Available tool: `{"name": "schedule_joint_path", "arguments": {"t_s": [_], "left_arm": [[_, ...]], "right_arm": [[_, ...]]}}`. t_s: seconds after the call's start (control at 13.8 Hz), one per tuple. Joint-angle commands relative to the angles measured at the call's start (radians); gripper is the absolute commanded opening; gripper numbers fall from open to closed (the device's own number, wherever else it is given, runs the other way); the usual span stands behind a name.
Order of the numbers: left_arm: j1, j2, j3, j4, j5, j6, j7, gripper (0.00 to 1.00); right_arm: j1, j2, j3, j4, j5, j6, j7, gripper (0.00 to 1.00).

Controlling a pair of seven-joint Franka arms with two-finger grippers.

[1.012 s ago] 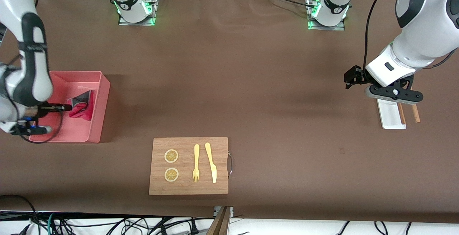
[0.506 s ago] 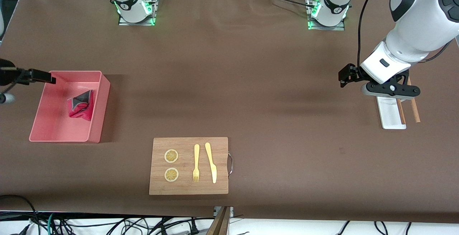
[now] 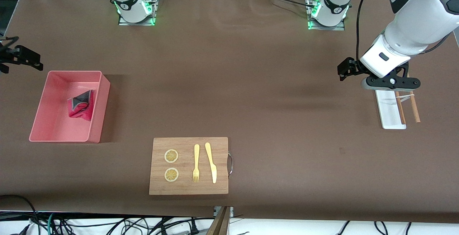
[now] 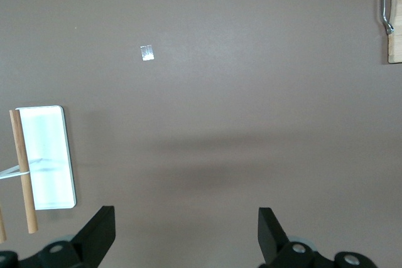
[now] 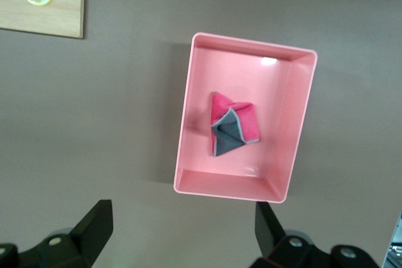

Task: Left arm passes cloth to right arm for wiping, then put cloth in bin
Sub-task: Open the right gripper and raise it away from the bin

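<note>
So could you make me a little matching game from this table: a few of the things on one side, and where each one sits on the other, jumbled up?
Things:
1. cloth
2. fork
3. white tray
4. left gripper

Places:
A. beside two wooden sticks
B. crumpled in the pink bin
C. open, over the white tray's end
D. on the cutting board, next to the knife

Pairs: 1-B, 2-D, 3-A, 4-C

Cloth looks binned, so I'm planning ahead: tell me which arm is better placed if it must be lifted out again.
Right. The right gripper hangs open above the bin holding the cloth; the left gripper is over the white tray.
</note>
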Motion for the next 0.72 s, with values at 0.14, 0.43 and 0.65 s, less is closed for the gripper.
{"name": "schedule_joint_path", "arguments": {"t_s": [0.14,0.43,0.65], "left_arm": [[0.025,0.014,0.004,0.003,-0.102,0.058,0.005,1.0],[0.04,0.057,0.008,0.003,-0.03,0.103,0.003,1.0],[0.106,0.17,0.008,0.148,0.041,0.098,-0.001,1.0]], "right_arm": [[-0.032,-0.06,0.044,-0.028,-0.005,-0.047,0.053,1.0],[-0.032,-0.059,0.057,-0.022,0.05,-0.098,0.144,1.0],[-0.032,-0.046,0.051,-0.016,0.07,-0.098,0.141,1.0]]}}
